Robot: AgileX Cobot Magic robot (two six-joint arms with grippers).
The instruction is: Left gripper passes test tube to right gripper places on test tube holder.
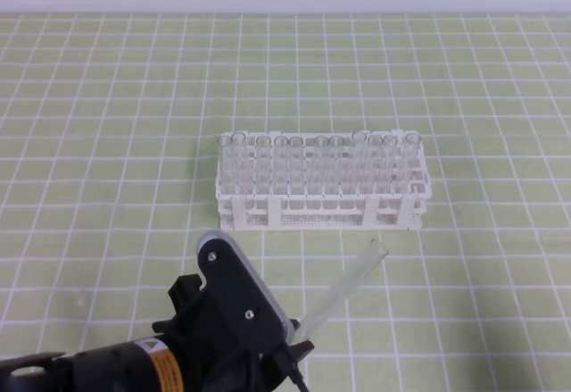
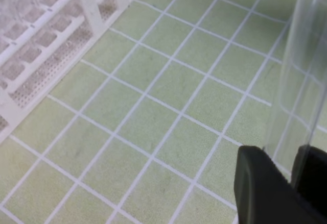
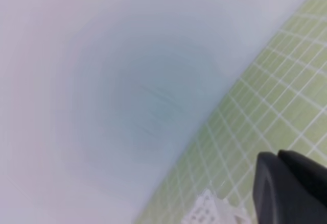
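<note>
The green gridded mat (image 1: pixel 107 97) is the largest thing in view, and the white test tube holder (image 1: pixel 406 215) stands on it well ahead of the fingers, already carrying rows of clear tubes. Nearer, the left gripper (image 1: pixel 299 346) comes in low, its fingers (image 2: pixel 260 188) clenched on the test tube (image 1: pixel 352 283) near its rounded bottom end. From that grip the tube slants up and away, its flared open rim pointing toward the holder's near wall but stopping short of it. The right gripper (image 3: pixel 291 188) is pressed fully together with nothing between its fingers, far off from the tube; it does not show in the overhead view.

The tube looks light, rigid, smooth and breakable, so it will likely slip under a loose pinch and crack under a hard one. The free upper length, below the rim, seems the sensible place for the receiving fingers, which must part first.
</note>
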